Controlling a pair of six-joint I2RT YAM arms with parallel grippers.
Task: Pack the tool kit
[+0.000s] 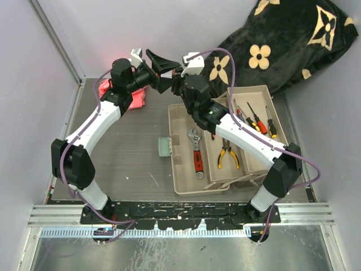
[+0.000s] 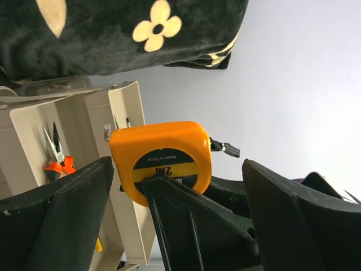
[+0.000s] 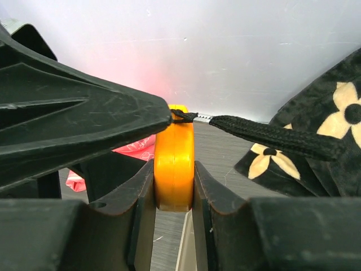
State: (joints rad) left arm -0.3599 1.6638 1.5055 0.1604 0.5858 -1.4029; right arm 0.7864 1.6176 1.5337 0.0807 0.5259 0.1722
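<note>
The orange tape measure (image 3: 174, 158) hangs in the air above the table's far side. My right gripper (image 3: 174, 183) is shut on its two flat faces, and its black strap (image 3: 271, 135) trails to the right. My left gripper (image 2: 177, 165) stands open around it, with almost no gap on the left side and a wider one on the right, and one right finger (image 2: 192, 220) crosses the label. In the top view both grippers, left (image 1: 163, 70) and right (image 1: 176, 80), meet beyond the open beige toolbox (image 1: 186, 187). In the box lie a red wrench (image 1: 197, 153), pliers (image 1: 227, 156) and screwdrivers (image 1: 257, 119).
The black flower-patterned blanket (image 1: 293, 39) is heaped at the back right, behind the toolbox. A pink-red cloth (image 1: 125, 94) lies at the back left under the left arm. A small grey-green latch piece (image 1: 164, 147) sits at the toolbox's left edge. Walls enclose the table.
</note>
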